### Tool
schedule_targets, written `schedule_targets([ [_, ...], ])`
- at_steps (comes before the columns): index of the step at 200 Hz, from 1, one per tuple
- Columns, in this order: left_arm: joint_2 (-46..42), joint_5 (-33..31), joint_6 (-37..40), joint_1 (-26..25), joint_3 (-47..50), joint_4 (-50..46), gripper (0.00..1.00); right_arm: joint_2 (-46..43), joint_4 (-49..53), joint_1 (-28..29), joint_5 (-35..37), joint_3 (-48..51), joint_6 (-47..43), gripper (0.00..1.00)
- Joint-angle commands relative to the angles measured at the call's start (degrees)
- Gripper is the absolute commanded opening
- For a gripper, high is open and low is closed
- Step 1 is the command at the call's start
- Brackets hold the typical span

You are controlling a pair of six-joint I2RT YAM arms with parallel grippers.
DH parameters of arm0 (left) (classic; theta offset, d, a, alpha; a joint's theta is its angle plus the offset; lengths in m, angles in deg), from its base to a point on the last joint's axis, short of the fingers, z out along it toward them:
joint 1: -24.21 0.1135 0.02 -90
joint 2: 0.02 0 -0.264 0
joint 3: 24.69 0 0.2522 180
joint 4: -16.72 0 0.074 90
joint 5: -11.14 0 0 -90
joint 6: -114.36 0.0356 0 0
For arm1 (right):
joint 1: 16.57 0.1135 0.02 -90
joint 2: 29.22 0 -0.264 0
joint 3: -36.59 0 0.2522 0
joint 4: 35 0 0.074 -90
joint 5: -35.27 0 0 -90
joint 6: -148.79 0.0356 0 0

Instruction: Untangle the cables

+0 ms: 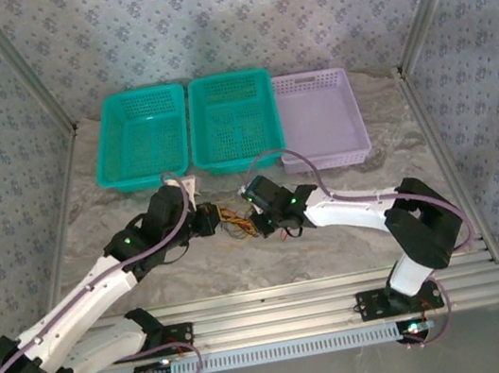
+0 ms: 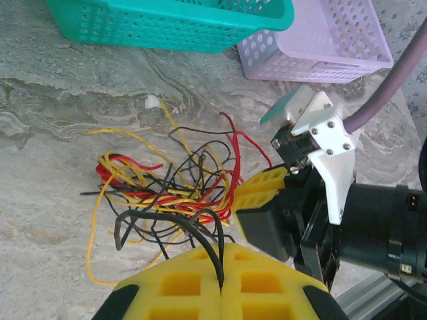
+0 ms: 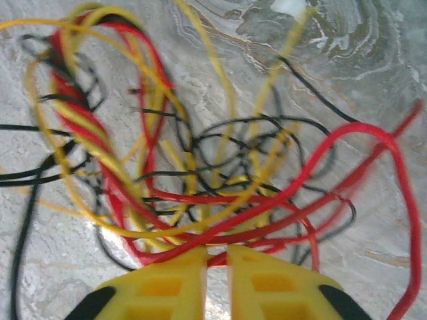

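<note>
The cables lie as a tangle of thin yellow, black and red wires on the marble tabletop between both grippers. My left gripper is at the tangle's left side. In the left wrist view its yellow fingers are shut on a black cable that arches up out of the pile. My right gripper is at the tangle's right edge. Seen from the right wrist, its jaws stand almost together with a red cable running in between the tips. The wires there are slightly blurred.
Two teal baskets and a lilac tray stand in a row at the back of the table. The right arm's wrist sits close beside the left gripper. Aluminium rails run along the near edge.
</note>
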Motion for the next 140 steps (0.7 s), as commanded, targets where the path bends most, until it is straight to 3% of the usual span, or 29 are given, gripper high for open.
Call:
schedule_targets([
  [1, -3.41, -1.55, -0.52, -0.24, -0.03, -1.79, 0.00, -0.78, 1.44, -1.50, 0.13, 0.72, -0.64, 0.07],
  [12, -4.53, -1.90, -0.54, -0.22, 0.22, -2.52, 0.00, -1.38, 0.98, -2.27, -0.68, 1.48, -0.62, 0.00],
  [34, -6.38, -2.51, -0.41, -0.05, 0.24, -4.16, 0.00, -3.50, 0.12, -3.92, -2.48, 3.39, -0.56, 0.00],
  [48, -7.03, -2.20, -0.86, -0.02, 0.81, -4.04, 0.00, -6.12, -2.56, -5.31, -7.16, 4.95, -0.71, 0.00],
  [70, -6.42, -0.71, -1.97, -0.02, 2.34, -2.21, 0.00, -12.07, -8.06, -5.48, -17.02, 7.39, 0.31, 0.27],
  [87, -5.32, -0.03, -2.82, -0.03, 3.31, 0.09, 0.00, -15.85, -9.54, -4.94, -20.06, 7.69, 0.64, 0.44],
  [104, -3.88, 0.89, -3.43, -0.04, 3.69, 2.52, 0.00, -18.45, -9.56, -4.44, -20.44, 7.53, -0.24, 0.54],
  [140, -0.13, 1.94, -3.74, -0.03, 2.61, 5.69, 0.00, -19.54, -7.99, -0.81, -20.24, 7.67, -4.77, 0.66],
])
